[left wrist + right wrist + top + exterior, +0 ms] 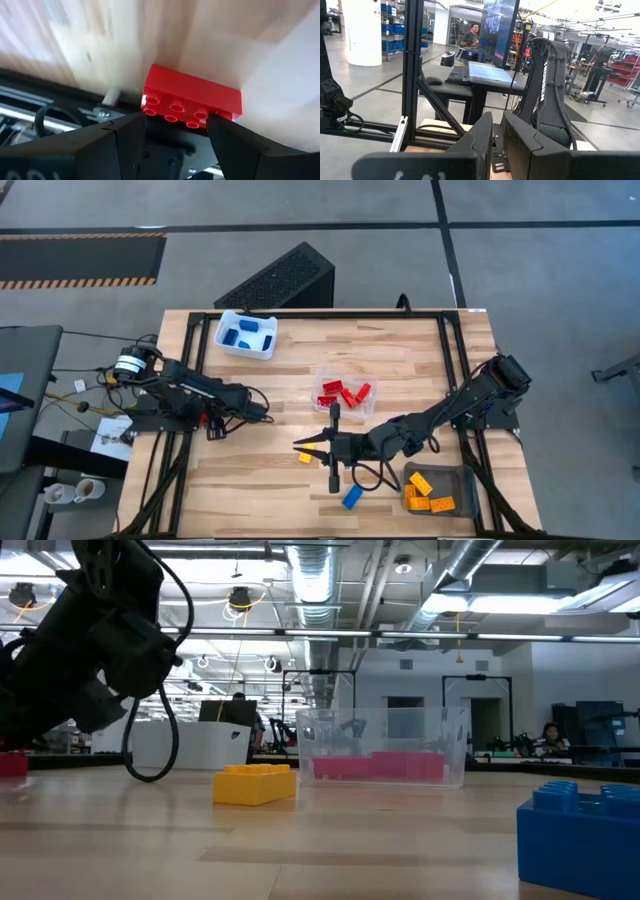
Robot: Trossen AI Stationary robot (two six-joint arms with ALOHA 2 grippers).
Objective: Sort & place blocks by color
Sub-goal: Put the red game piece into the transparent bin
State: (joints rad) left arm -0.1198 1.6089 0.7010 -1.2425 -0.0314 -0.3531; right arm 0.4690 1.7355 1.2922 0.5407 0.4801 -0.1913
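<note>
- The red brick point(192, 101) lies at the left edge of the table, just by the dark frame rail; in the left wrist view it sits between the two dark fingers point(125, 137) with its studs turned toward the camera.
- The left gripper point(212, 423) has its fingers spread to either side of that brick; whether they touch it cannot be told, and no squeeze shows.
- By the look of it, the brick is light, rigid, smooth plastic. It should not deform, but the glossy sides could slip, so the flat long sides seem the best place to take hold, not the studded face.
- Being so close to the rail, a finger could catch on the frame, I would judge.
- Other loose bricks: a yellow brick point(305, 457) near the middle of the table and a blue brick point(351, 498) closer to the near edge, well apart from the red one.
- The right gripper point(312, 445) hovers over the middle, just beside the yellow brick, its fingers nearly closed on nothing that can be seen.
- The clear tray point(352, 375) in the middle holds red bricks; the white tray point(226, 341) at the far left holds blue ones; the grey tray point(466, 485) at the near right holds orange ones.
- Sorting looks well along, with three bricks seen outside the trays.
</note>
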